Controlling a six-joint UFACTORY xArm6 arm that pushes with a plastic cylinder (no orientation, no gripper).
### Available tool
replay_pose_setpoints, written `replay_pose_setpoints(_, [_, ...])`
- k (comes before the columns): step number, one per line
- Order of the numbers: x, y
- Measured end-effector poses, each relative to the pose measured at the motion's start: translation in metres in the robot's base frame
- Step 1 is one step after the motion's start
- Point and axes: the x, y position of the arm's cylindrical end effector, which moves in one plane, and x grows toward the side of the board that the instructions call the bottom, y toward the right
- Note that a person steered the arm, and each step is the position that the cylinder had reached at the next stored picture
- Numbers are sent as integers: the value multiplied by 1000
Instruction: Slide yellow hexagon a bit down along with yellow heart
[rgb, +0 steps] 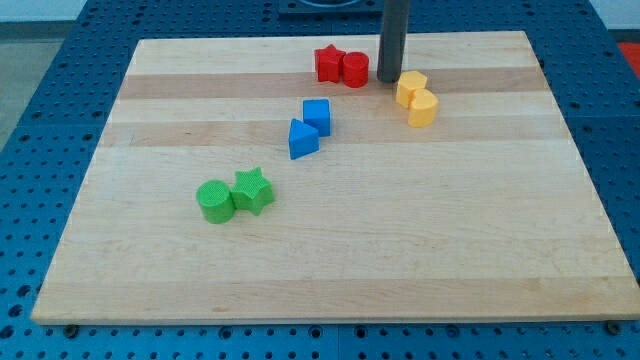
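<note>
The yellow hexagon (410, 87) sits near the view's top, right of centre, on the wooden board (420, 240). The yellow heart (423, 108) touches it just below and slightly to the right. My tip (389, 79) is the lower end of the dark rod that comes down from the view's top. It stands just left of the yellow hexagon, close to its upper left side, between that block and the red cylinder (355, 69).
A red star (328, 63) touches the red cylinder on its left. A blue cube (317, 115) and a blue triangle (302, 139) sit near the centre. A green cylinder (214, 201) and a green star (253, 190) lie at the lower left.
</note>
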Motion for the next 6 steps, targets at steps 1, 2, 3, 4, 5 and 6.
replay_pose_setpoints(1, [0, 19])
replay_pose_setpoints(2, [0, 23])
replay_pose_setpoints(3, [1, 22])
replay_pose_setpoints(4, [3, 22])
replay_pose_setpoints(5, [12, 21])
replay_pose_setpoints(6, [14, 21])
